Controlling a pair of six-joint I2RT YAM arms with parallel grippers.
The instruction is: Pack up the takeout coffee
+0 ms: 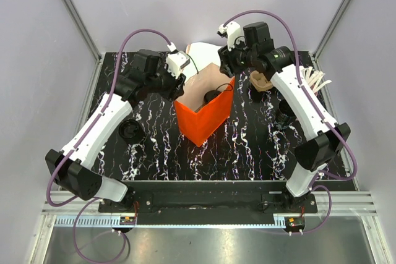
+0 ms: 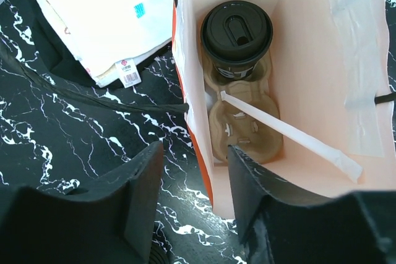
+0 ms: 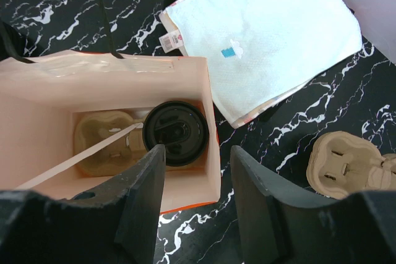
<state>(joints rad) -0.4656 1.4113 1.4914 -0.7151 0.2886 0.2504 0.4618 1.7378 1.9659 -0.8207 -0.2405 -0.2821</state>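
Across the middle of the top view, table (image 1: 247, 146): black with white marble veins. It fills about a third of the frame.
Orange bag (image 1: 203, 122): standing open dead centre of the top view, pale on the inside.
White folded stack (image 1: 204, 51): lying flat at upper centre, just behind the bag.
Left gripper (image 2: 193, 153): lower middle of its own view. The jaws are released, with one finger on either side of the bag's wall. We can see a gap, so nothing is pinched.
Right gripper (image 3: 198, 153): bottom of its own view. The jaws are apart and straddle the bag wall next to the coffee, not gripping anything.
Cardboard carrier (image 2: 238, 137): on the bag's floor, centre of the left wrist view.
Spare carrier (image 3: 346, 165): on the table outside the bag, lower right of the right wrist view.
Takeout coffee (image 2: 236, 35): black lidded cup, upright inside the bag, seated in one pocket of the cardboard carrier. We see it at upper centre of the left wrist view.
Black disc (image 1: 131, 131): on the table left of centre, well apart from the bag.
White stick (image 2: 291, 134): slanting across the carrier's free pocket toward the lower right.
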